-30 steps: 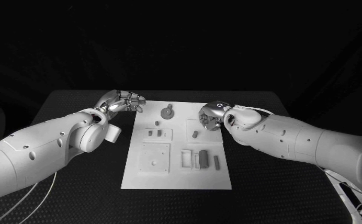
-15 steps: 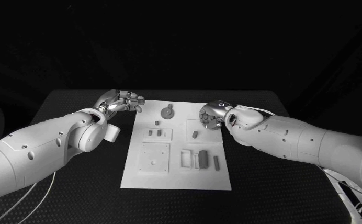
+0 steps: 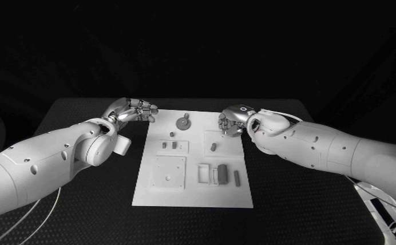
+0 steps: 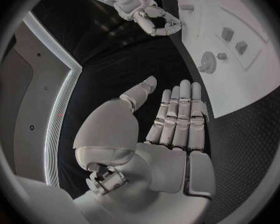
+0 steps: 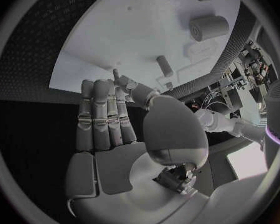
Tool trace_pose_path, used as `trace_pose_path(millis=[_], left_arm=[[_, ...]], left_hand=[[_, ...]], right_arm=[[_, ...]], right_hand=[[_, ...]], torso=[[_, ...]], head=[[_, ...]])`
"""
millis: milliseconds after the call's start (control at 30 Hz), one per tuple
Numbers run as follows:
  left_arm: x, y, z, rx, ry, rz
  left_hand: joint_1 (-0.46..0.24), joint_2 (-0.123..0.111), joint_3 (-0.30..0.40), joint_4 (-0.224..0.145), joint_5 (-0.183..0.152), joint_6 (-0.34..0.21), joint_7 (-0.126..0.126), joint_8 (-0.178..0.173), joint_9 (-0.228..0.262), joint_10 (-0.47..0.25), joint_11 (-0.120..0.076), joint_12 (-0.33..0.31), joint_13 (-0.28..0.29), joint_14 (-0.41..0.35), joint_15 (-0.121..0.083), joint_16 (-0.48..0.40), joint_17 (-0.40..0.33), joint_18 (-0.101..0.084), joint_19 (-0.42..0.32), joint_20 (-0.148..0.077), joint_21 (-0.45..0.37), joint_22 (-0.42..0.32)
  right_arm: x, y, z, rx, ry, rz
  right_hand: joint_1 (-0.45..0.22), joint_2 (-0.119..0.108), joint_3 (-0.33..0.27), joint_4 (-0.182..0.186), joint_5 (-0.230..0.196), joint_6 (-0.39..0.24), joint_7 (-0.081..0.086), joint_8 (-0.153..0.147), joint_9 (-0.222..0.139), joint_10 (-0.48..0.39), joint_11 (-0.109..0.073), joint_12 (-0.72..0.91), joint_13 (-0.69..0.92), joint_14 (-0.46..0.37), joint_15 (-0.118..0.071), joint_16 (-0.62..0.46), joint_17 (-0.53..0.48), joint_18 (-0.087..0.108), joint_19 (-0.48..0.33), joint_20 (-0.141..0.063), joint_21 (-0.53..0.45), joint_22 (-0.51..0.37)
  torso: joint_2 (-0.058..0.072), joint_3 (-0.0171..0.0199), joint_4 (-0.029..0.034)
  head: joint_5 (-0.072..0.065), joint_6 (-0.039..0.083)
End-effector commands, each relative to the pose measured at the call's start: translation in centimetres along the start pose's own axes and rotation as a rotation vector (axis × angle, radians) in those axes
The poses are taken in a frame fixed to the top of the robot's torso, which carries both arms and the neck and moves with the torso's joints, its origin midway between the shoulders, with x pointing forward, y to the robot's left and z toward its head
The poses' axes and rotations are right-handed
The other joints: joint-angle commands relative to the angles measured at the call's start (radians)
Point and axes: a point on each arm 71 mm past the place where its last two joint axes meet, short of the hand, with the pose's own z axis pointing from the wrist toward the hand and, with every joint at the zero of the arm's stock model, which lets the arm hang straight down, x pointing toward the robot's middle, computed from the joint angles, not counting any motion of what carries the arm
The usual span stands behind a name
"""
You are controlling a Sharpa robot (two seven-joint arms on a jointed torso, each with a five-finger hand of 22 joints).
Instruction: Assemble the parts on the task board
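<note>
Black table (image 3: 82, 222) lying beneath both robot hands, its matte surface stretching out past them on either side. Fine dotted texture showing on the table close under the left robot hand (image 4: 177, 129) and beside the right robot hand (image 5: 105, 119). Thin pale cables (image 3: 33, 222) hanging below the left robot forearm.
</note>
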Motion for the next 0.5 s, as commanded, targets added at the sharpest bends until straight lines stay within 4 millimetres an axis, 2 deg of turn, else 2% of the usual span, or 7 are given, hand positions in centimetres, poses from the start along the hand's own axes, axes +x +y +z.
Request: trace_pose_path(millis=[33, 267, 500], left_arm=[[0.0, -0.1, 0.1, 0.008, 0.005, -0.008], [-0.1, -0.1, 0.0, 0.006, 0.002, -0.007], [-0.1, -0.1, 0.0, 0.007, 0.000, -0.007]], left_hand=[[-0.008, 0.001, -0.007, -0.002, -0.001, -0.006, -0.001, 0.006, -0.001, -0.005, 0.000, -0.004, -0.002, -0.009, 0.001, -0.005, 0.001, 0.007, 0.001, 0.007, 0.002, -0.002], [-0.008, 0.001, -0.007, -0.002, -0.001, -0.007, -0.001, 0.006, -0.001, -0.006, 0.000, -0.004, -0.002, -0.009, 0.001, -0.005, 0.002, 0.008, 0.001, 0.007, 0.002, -0.002], [-0.009, 0.001, -0.008, -0.001, -0.001, -0.008, 0.000, 0.006, -0.002, -0.007, 0.000, -0.005, -0.003, -0.009, 0.001, -0.006, 0.004, 0.008, 0.002, 0.007, 0.002, -0.003]], right_arm=[[0.3, -0.2, -0.1, 0.001, 0.066, 0.024], [0.0, -0.2, -0.3, 0.005, 0.075, 0.077], [-2.6, 0.6, -0.6, -0.049, -0.048, 0.196]], right_hand=[[0.007, -0.001, 0.007, 0.001, 0.007, 0.005, 0.004, 0.006, 0.001, 0.007, -0.002, 0.003, 0.000, 0.001, -0.006, 0.007, 0.002, 0.015, 0.002, -0.004, 0.006, 0.025], [0.007, 0.000, 0.007, 0.002, 0.007, 0.005, 0.004, 0.006, 0.002, 0.007, -0.002, 0.003, 0.000, 0.001, -0.006, 0.007, 0.002, 0.015, 0.002, -0.004, 0.007, 0.025], [0.006, 0.001, 0.007, 0.002, 0.007, 0.004, 0.004, 0.005, 0.003, 0.007, -0.001, 0.002, 0.001, 0.000, -0.005, 0.007, 0.002, 0.015, 0.001, -0.004, 0.008, 0.025]], torso=[[0.000, 0.0001, 0.0002], [0.001, 0.0003, 0.0001], [0.001, -0.0005, -0.0021]], head=[[-0.001, -0.001], [0.002, -0.003], [0.002, -0.002]])
